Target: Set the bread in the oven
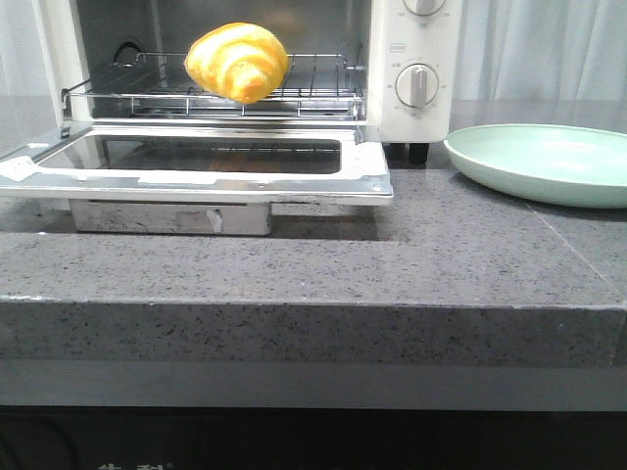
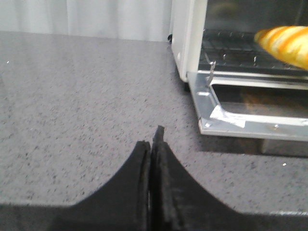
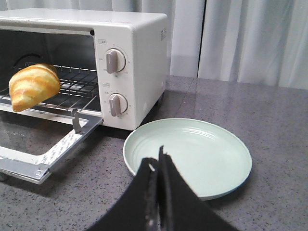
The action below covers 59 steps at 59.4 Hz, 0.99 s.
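Bread (image 1: pixel 238 62) sits on the wire rack (image 1: pixel 313 83) inside the oven (image 1: pixel 411 59), near the rack's front edge, so the placing looks done. Oven door (image 1: pixel 196 168) is down flat, probably left open for access. Pale green plate (image 1: pixel 549 162) is just beside the oven, empty. Left gripper (image 2: pixel 153 144) has fingers pressed together, holding nothing, off to the oven's side above the table (image 1: pixel 294 264). Right gripper (image 3: pixel 159 166) likewise closed and empty, over the plate.

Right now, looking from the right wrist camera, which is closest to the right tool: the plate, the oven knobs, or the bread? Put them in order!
1. The plate, just beyond the right tool.
2. The lower oven knob, on the oven's front panel.
3. The bread, on the rack inside.
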Available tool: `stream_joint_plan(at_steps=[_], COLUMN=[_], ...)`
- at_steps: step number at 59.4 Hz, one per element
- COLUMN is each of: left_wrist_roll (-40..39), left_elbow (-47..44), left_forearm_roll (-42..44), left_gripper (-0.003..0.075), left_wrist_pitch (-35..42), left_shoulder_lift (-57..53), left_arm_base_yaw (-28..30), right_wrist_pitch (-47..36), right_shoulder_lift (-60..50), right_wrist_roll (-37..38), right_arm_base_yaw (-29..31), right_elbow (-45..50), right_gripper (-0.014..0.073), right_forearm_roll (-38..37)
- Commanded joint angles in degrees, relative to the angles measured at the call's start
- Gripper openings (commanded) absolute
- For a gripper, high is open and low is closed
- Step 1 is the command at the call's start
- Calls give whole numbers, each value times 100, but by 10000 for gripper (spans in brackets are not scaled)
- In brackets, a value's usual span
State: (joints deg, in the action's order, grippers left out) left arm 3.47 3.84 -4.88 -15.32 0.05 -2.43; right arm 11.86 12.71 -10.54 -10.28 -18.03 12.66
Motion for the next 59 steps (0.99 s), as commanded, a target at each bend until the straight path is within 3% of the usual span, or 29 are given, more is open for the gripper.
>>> stream_joint_plan(at_steps=[1,7,59], left_wrist_roll=[-15,-15,-15], left_elbow=[-197,-456,-440], left_forearm_roll=[-3,-3,189], left_gripper=[-20,-20,-20], left_wrist_pitch=[652,960,793], left_shoulder_lift=[-156,-142,-129], left_arm_base_yaw=[137,201,201], right_wrist_pitch=[-492,-492,-473], right_shoulder_lift=[36,36,36], right_wrist_roll=[1,1,1], right_arm_base_yaw=[-11,-11,-11], right_elbow=[-153,-153,-104], right_gripper=[-60,-60,-60], right_forearm_roll=[-38,-38,-38])
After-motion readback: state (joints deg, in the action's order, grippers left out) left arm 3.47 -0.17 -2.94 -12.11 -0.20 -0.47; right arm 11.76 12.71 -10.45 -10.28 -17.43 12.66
